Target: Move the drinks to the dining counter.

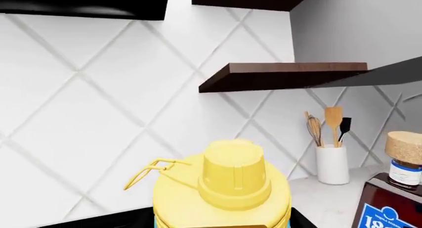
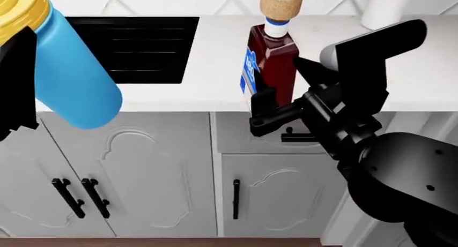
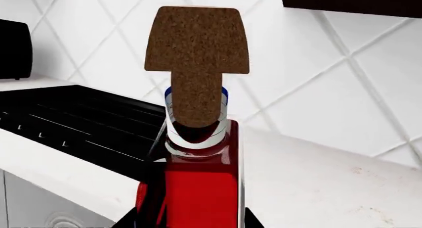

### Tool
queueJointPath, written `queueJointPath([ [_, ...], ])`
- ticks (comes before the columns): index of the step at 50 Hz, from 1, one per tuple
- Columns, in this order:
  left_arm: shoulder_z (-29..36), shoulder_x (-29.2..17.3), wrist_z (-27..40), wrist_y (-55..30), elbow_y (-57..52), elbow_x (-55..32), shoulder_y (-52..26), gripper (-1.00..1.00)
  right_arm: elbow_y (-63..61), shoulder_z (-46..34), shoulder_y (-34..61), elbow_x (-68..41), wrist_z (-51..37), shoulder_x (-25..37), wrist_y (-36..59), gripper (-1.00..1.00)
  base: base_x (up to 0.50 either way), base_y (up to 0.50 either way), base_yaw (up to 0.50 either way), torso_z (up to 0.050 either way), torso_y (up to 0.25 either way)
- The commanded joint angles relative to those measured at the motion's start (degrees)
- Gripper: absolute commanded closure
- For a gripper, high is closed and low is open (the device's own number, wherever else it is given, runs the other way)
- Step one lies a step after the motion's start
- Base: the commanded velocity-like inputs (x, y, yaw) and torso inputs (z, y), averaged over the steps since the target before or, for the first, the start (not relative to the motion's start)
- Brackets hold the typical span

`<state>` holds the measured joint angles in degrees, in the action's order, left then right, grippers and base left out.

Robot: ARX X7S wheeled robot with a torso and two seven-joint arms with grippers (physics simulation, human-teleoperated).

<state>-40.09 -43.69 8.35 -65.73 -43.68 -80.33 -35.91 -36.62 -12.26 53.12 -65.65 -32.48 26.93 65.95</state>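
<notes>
**Two arms, two bottles at the kitchen worktop**

Nearest in the head view, the right arm's black bulk fills the lower right corner. Its right gripper (image 2: 275, 110) reaches forward to the liquor bottle (image 2: 272, 59), one dark finger set against the bottle's lower body — the jaws appear closed around it, though the far finger is hidden. The bottle is held upright in the air near the front edge of the white worktop (image 2: 214, 91), cork stopper (image 2: 281, 3) on top and a blue label on its side. In the right wrist view the cork and the red glass fill the middle of the picture.

At the left, the flask (image 2: 68, 70) hangs tilted in the air in front of the white cabinet doors (image 2: 143, 172), off the worktop. The left gripper (image 2: 18, 81) clasps it just below the yellow lid (image 2: 18, 11). The left wrist view looks up past that lid.

Farther back lies the black cooktop (image 2: 132, 49) — then, against the tiled wall, a white utensil holder (image 1: 331, 163) and a dark shelf (image 1: 283, 74).
</notes>
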Motion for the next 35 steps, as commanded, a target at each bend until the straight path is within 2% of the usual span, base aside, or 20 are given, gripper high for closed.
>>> queueJointPath([
  [1,-0.4,-0.5,2.4,0.4,0.0,-2.4,-0.9,1.00,-1.2,1.7,0.9,1.8,-0.3,0.3,0.5,1.00,-0.41,0.43,0.00,0.000,0.000],
  [10,-1.7,-1.1,3.0,0.5,-0.1,-4.0,-0.2,1.00,-1.4,1.4,0.2,1.9,-0.1,0.4,-0.2,1.00,-0.41,0.43,0.00,0.001,0.001],
  [23,1.7,-1.5,3.5,0.8,0.4,-3.0,-2.0,1.00,-1.2,1.1,-0.7,2.6,0.5,1.1,-1.4,1.00,-0.41,0.43,0.00,0.001,0.001],
  [35,-0.1,-2.4,4.4,1.0,0.5,-4.9,-1.3,1.00,-0.9,0.9,-0.8,2.5,0.6,1.5,-1.7,1.00,-0.41,0.43,0.00,0.001,0.001],
])
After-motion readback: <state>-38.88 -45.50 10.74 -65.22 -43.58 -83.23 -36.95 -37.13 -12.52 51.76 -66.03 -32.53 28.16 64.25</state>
